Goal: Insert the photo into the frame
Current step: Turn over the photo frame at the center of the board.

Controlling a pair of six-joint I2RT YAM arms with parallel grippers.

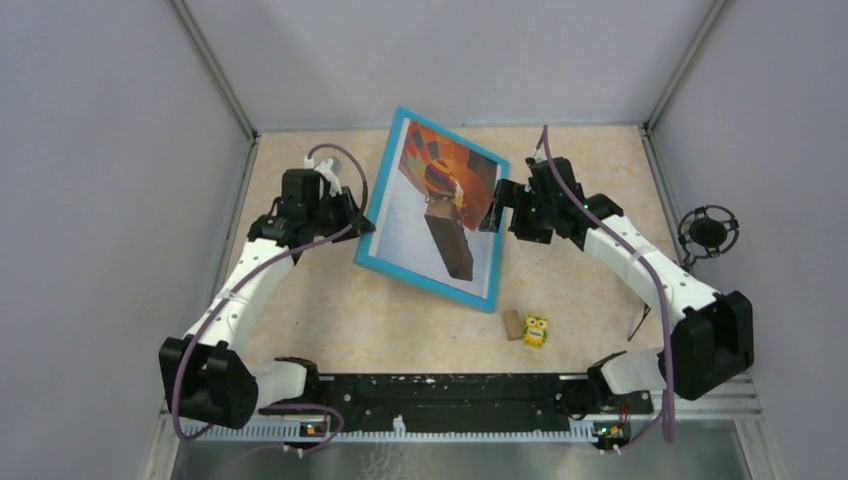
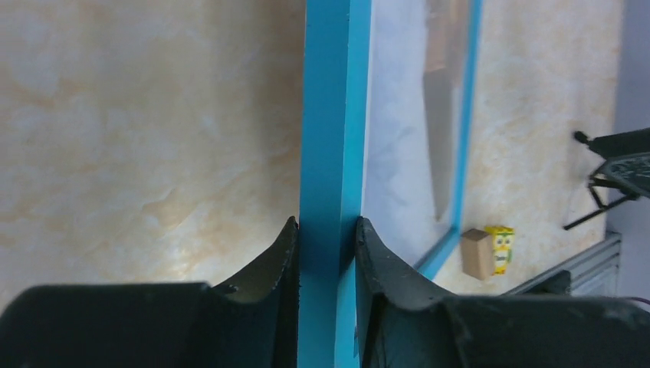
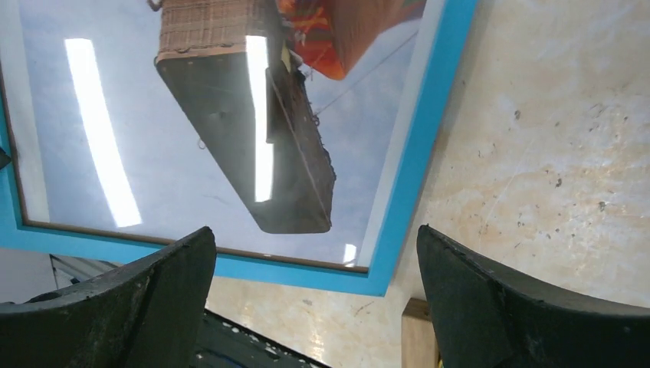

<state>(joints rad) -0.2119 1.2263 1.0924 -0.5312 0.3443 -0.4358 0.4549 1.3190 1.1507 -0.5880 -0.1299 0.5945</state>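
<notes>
The frame [image 1: 375, 255], blue-edged, sits mid-table and looks tilted, with its left side in my left gripper [image 1: 362, 228]. The photo [image 1: 440, 165], an orange-red balloon on pale sky, lies inside it behind a glossy front, with a dark brown wedge shape across it. In the left wrist view my left gripper [image 2: 326, 230] is shut on the frame's blue edge [image 2: 326, 115], and the photo [image 2: 398, 138] shows beside it. My right gripper [image 1: 500, 205] is open at the frame's right edge. In the right wrist view it [image 3: 314, 234] is empty, with the frame's corner [image 3: 418, 153] and the photo [image 3: 176, 153] beyond it.
A small wooden block [image 1: 513, 325] and a yellow owl toy [image 1: 536, 330] stand near the frame's near right corner. A black round device [image 1: 708, 232] hangs by the right wall. Grey walls enclose the table on three sides.
</notes>
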